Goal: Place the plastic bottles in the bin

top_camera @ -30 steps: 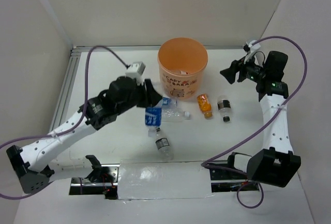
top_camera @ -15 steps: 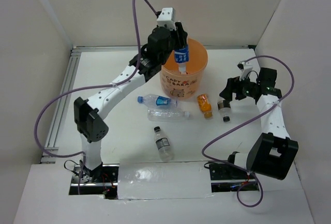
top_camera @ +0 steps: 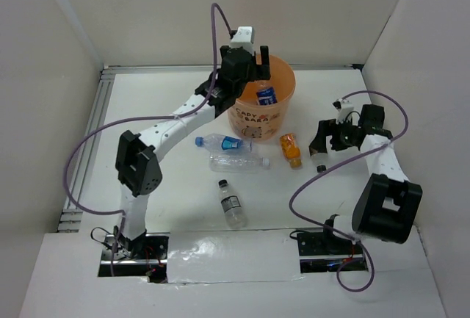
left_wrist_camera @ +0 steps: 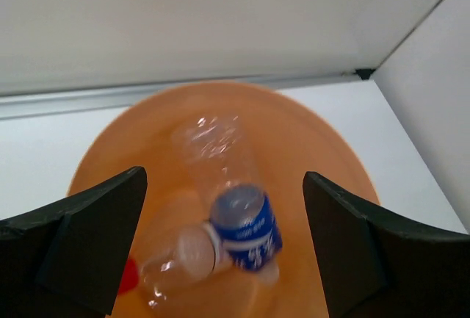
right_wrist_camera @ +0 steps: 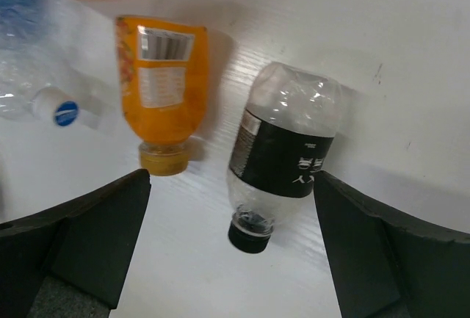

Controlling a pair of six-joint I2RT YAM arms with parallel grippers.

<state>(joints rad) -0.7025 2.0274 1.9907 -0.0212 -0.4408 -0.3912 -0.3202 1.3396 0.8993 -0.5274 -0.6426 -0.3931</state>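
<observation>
Left hand (jaws wide) hangs above blue-labelled bottle inside bin

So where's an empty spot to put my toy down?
The far left corner, between the metal rail and the left arm, is bare. So is the far right corner beside the bin. Bottles crowd the middle, before the bin.

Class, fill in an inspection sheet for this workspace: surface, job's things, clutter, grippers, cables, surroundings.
Surface: white table, five bottles lying on it.
Job's things: orange bin holds a blue-label bottle; outside lie an orange bottle, a black-label bottle and three more.
Clutter: nothing seen.
Grippers: left gripper open above the bin; right gripper open over the black-label bottle.
Cables: purple cable loops off each arm.
Surroundings: white walls, metal rail on the left.
</observation>
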